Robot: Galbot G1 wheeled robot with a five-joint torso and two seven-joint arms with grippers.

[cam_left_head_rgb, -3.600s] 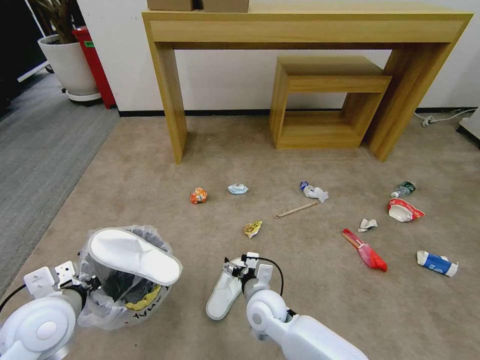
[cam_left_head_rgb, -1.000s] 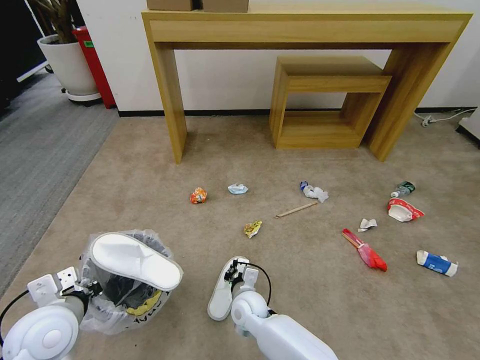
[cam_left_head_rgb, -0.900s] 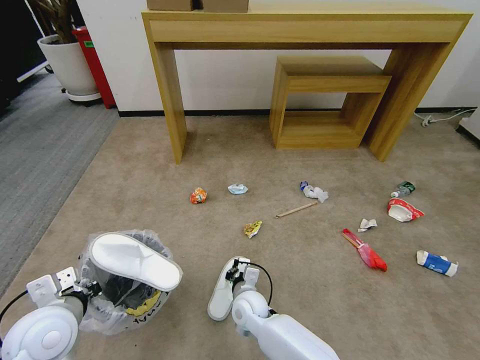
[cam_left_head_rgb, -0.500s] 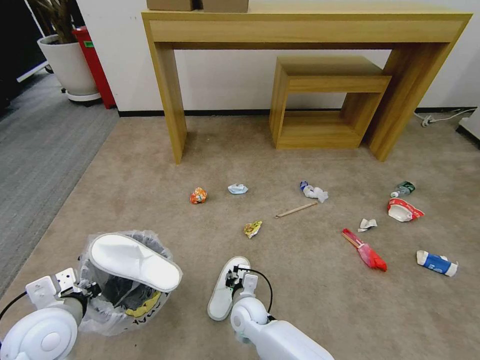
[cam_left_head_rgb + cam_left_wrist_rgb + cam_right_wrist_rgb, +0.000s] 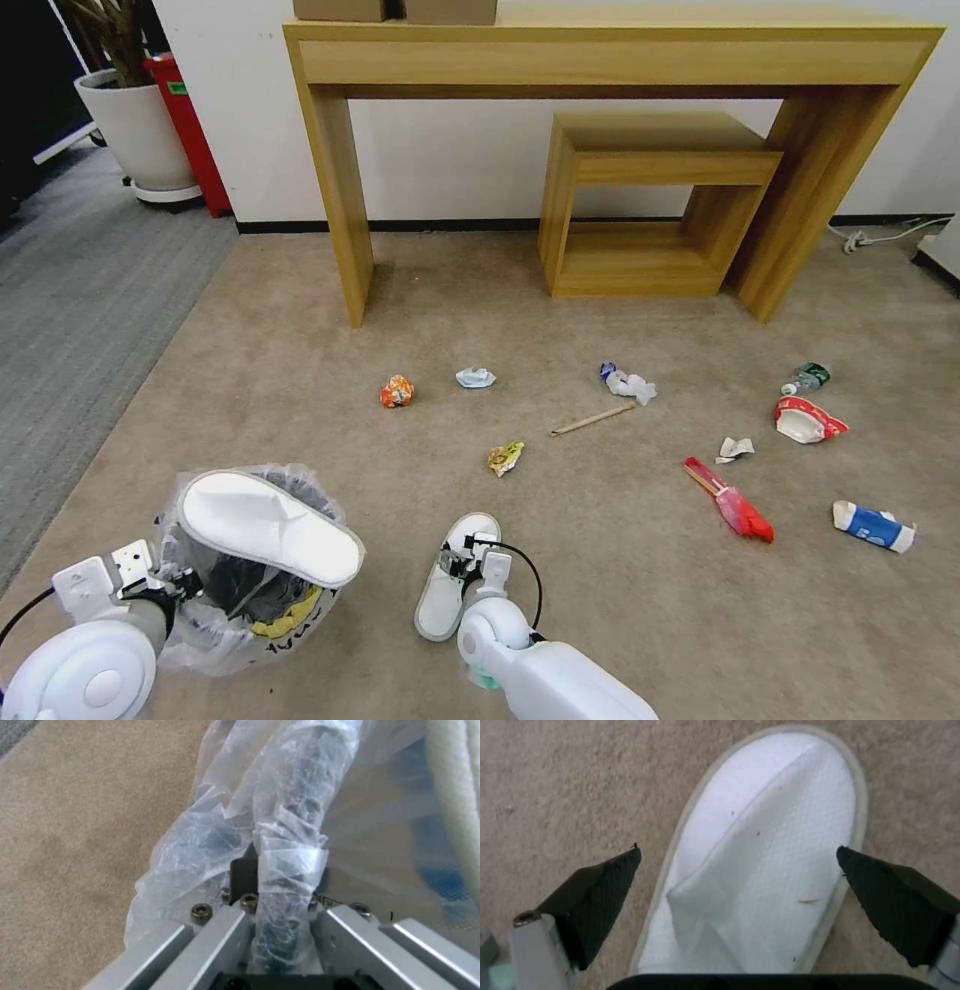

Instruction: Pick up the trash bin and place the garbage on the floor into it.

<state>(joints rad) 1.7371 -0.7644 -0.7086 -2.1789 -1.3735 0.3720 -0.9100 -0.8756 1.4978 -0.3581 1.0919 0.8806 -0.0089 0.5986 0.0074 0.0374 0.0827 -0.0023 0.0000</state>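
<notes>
Against the far white wall stands a tall wooden console table [image 5: 610,45], with two cardboard boxes [image 5: 395,10] just visible on its top at the far left end. Tucked under it, toward the right, sits a smaller wooden cube-shaped side table [image 5: 650,200], open through the middle. Far left, a white plant pot [image 5: 135,125] rests on a wheeled base, and a red bin [image 5: 190,130] stands just beside it. A grey ribbed carpet strip [image 5: 80,300] runs along the left. A white cable [image 5: 880,235] lies by the far right wall.
</notes>
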